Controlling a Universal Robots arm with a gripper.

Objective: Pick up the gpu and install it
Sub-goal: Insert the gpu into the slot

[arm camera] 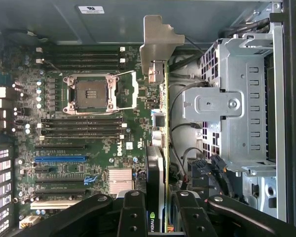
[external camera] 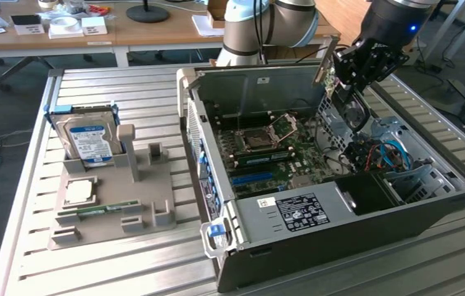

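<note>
The gripper (external camera: 346,77), in the upper right of the exterior frame, is closed on the gpu (external camera: 328,61), and it hangs above the far right corner of the open computer case (external camera: 430,213). In the wrist view its two black fingers (arm camera: 132,215) press the card (arm camera: 155,168) from both sides. The gpu is seen edge-on there, thin and upright, with its silver end bracket (arm camera: 158,44) at the end away from the gripper. The card sits above the green motherboard (arm camera: 89,148), clear of its slots, between the empty CPU socket (arm camera: 93,94) and the grey metal drive cage (arm camera: 237,108). In the exterior view the case lies on its side, occupying the centre and right of the frame, with the motherboard (external camera: 274,154) exposed. To the left of the frame, well apart from the case, a grey holder tray (external camera: 163,206) on the slatted metal table (external camera: 92,86) carries a hard drive (external camera: 91,139) standing upright and a narrow RAM stick (external camera: 101,209) lying flat.
</note>
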